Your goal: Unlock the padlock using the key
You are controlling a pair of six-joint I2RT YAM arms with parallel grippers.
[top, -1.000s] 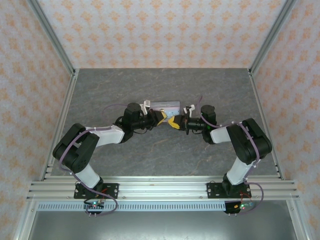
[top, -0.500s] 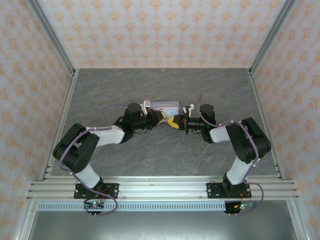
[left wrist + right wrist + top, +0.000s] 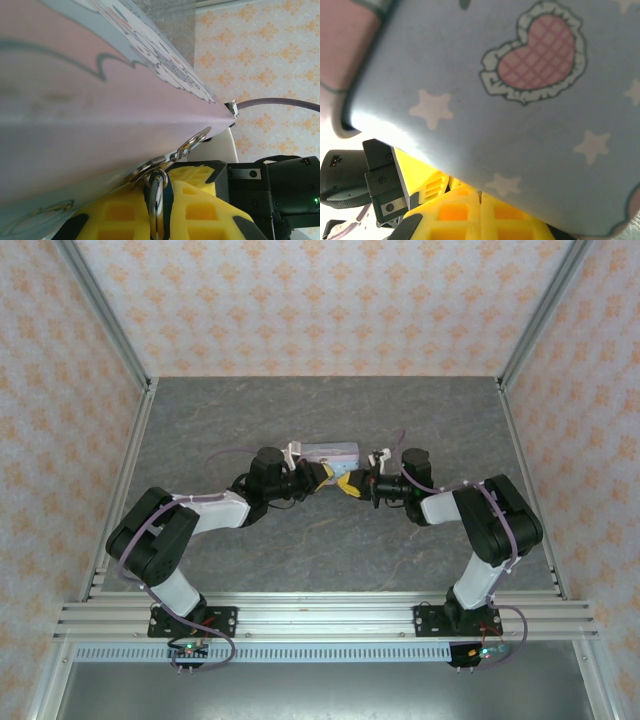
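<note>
One cartoon-print tin (image 3: pixel 333 451) at table (image 3: pixel 250 410) centre. Three linked metal rings (image 3: pixel 172 155) at tin edge. Two tools at tin's 6 o'clock: left tool (image 3: pixel 323 475) pinching lowest ring (image 3: pixel 156 205), right tool (image 3: pixel 347 483) pressed together.

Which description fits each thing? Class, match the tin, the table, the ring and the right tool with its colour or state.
Things:
1. tin
2. table
3. ring
4. right tool

Descriptions:
a. grey, veined like stone
b. shiny silver metal
c. pale blue with white stars
d. shut, with yellow fingers

Pairs: 1-c, 2-a, 3-b, 4-d
</note>
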